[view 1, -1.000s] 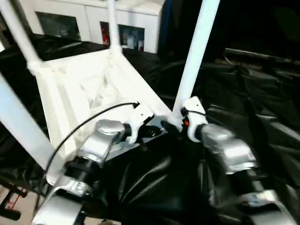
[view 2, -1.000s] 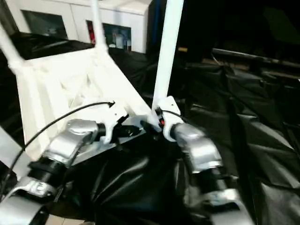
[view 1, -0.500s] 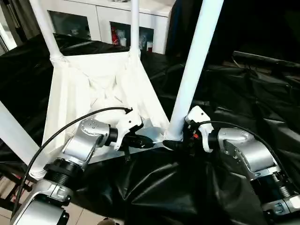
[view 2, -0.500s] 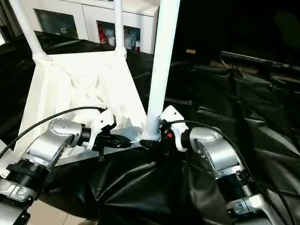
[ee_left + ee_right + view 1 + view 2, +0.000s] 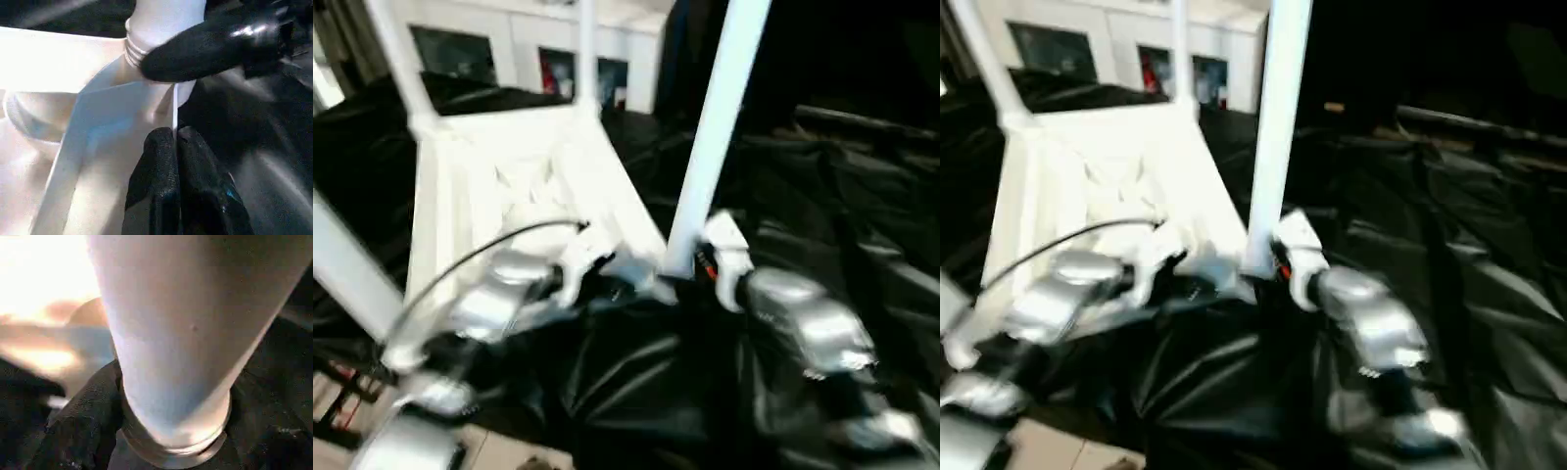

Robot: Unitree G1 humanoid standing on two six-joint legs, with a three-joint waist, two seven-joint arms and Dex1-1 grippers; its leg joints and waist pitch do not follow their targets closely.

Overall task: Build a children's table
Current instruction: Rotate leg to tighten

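The children's table lies upside down on a black sheet, its white ribbed top (image 5: pixel 509 166) facing up. Legs stand in the far left (image 5: pixel 396 59), far right (image 5: pixel 585 49) and near left (image 5: pixel 347 264) sockets. The near right leg (image 5: pixel 710 127) rises from the corner closest to my arms. My left gripper (image 5: pixel 626 279) is shut on the top's thin rim (image 5: pixel 173 105) beside that socket, its fingers (image 5: pixel 161 166) pinching the wall. My right gripper (image 5: pixel 690 269) is shut around the base of that leg (image 5: pixel 186 333), one finger (image 5: pixel 83 431) against the threaded collar.
White cabinets (image 5: pixel 509 49) with glass doors stand behind the table. Crumpled black sheet (image 5: pixel 822 166) covers the surface to the right and in front. Pale floor (image 5: pixel 333 441) shows at the near left, beyond the sheet's edge.
The head view has swung and blurred, so the whole picture shifts. Both grippers keep the same holds at the near right corner; the table and legs stand as before.
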